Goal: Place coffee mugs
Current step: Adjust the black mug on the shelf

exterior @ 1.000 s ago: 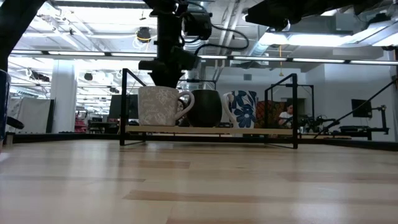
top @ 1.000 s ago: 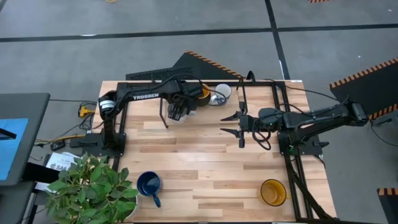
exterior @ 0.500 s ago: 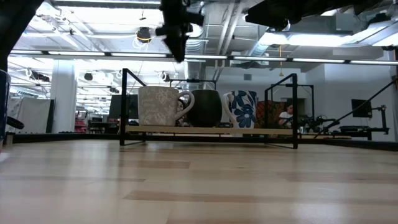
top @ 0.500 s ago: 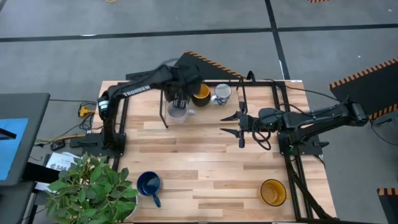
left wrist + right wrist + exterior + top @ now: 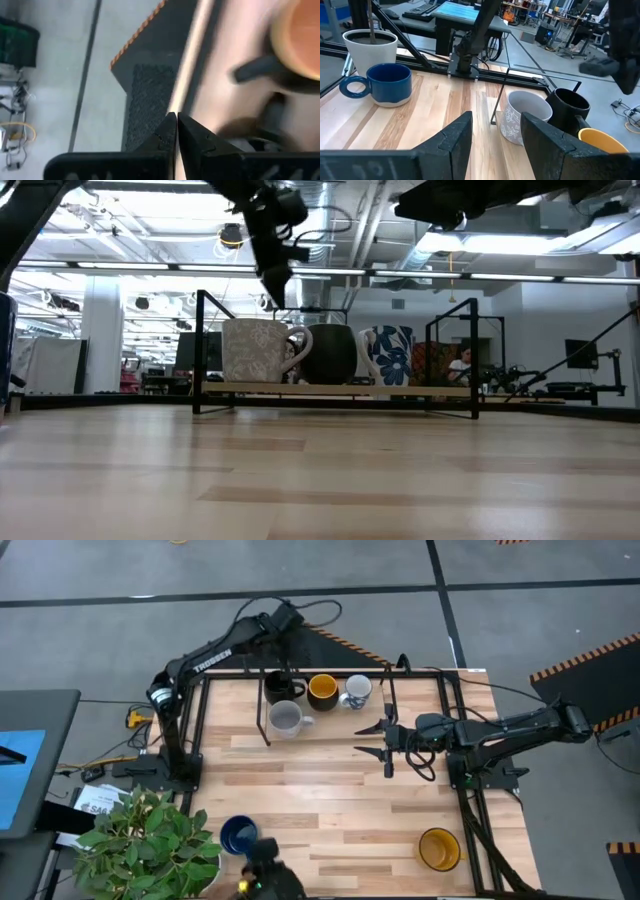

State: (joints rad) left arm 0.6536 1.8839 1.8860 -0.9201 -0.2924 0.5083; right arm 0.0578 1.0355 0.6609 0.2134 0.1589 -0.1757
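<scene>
Four coffee mugs stand at the table's far edge inside a black wire rack [image 5: 400, 675]: a black one [image 5: 279, 688], a grey one [image 5: 286, 719], a yellow-orange one [image 5: 322, 691] and a white patterned one [image 5: 357, 691]. A dark blue mug [image 5: 238, 835] stands near the front left, and a second yellow-orange mug [image 5: 438, 848] near the front right. My left gripper [image 5: 176, 134] is shut and empty, raised high over the table's far edge [image 5: 288, 620] behind the black mug. My right gripper [image 5: 385, 740] hangs open and empty at mid-table, right of the grey mug [image 5: 524, 117].
A potted plant [image 5: 150, 840] fills the near left corner beside the blue mug. The rack's thin upright posts [image 5: 200, 350] stand around the far mugs. A small dark device [image 5: 265, 878] sits at the table's near edge. Bare wood lies between the rack and the two front mugs.
My left gripper has risen from just above the grey mug and swung up and toward the table's far edge, past the rack. The grey mug, hidden under the gripper before, now shows standing by itself. My right arm has kept still.
</scene>
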